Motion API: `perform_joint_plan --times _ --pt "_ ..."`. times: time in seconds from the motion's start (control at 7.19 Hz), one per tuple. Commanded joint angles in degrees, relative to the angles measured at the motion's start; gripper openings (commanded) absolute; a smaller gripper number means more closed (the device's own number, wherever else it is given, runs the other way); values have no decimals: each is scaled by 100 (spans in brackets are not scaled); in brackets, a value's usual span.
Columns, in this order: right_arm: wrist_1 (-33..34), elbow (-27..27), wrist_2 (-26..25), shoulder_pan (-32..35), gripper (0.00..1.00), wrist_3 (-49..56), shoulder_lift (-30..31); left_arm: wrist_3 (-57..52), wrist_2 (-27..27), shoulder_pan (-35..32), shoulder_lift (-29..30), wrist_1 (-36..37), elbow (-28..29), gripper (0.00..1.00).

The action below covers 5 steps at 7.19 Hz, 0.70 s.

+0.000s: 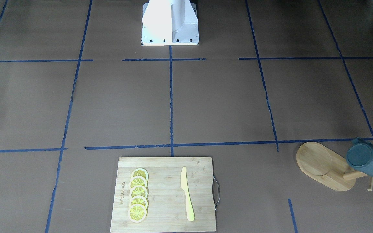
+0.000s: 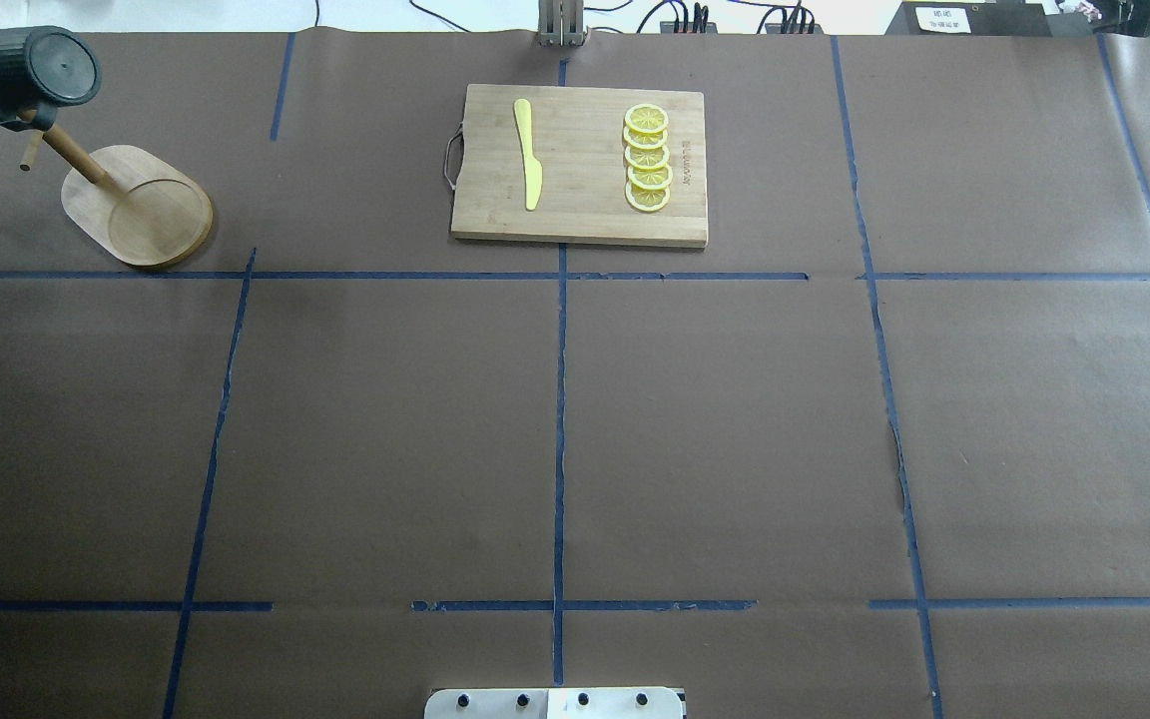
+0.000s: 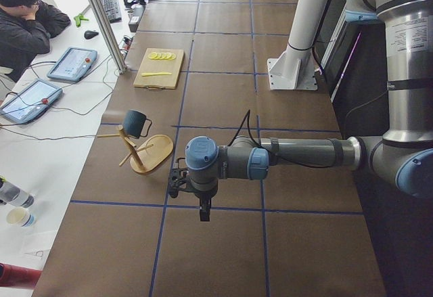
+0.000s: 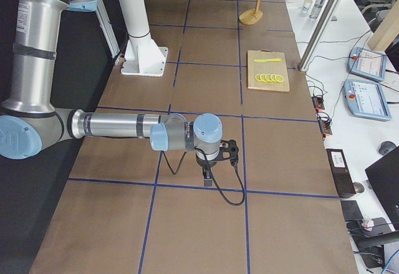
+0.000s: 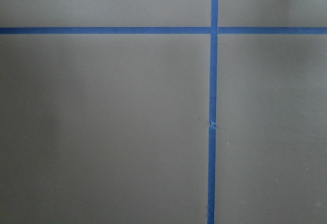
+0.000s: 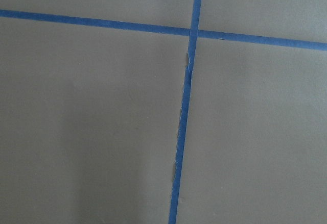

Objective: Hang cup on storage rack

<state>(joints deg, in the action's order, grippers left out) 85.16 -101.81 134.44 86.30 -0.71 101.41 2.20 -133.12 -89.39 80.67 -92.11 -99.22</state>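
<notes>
At the far left corner of the worktop (image 2: 575, 419) the cup (image 2: 31, 68) hangs on a rack (image 2: 136, 205) peg, axis near level; left fingers (image 3: 177, 183) nearer, right fingers (image 4: 229, 151) far; grip state of either: cannot tell.

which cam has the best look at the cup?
Exterior front-facing: the cup is largest there, ribbed side and base clear, hung on the rack, though clipped at the frame edge. Overhead shows mostly its base; the side views show it small; wrist cameras show only table.

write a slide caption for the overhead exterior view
Cup hangs on the storage rack, far left; cutting board with knife and lemon slices at far centre.
</notes>
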Motion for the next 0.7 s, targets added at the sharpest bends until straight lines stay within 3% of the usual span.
perform_joint_plan --times 0.0,0.56 --pt "0 3 3 -7 100 -8 1 0 -4 0 1 0 -18 100" --pt "0 21 3 1 100 18 36 0 -4 0 10 -9 -27 100"
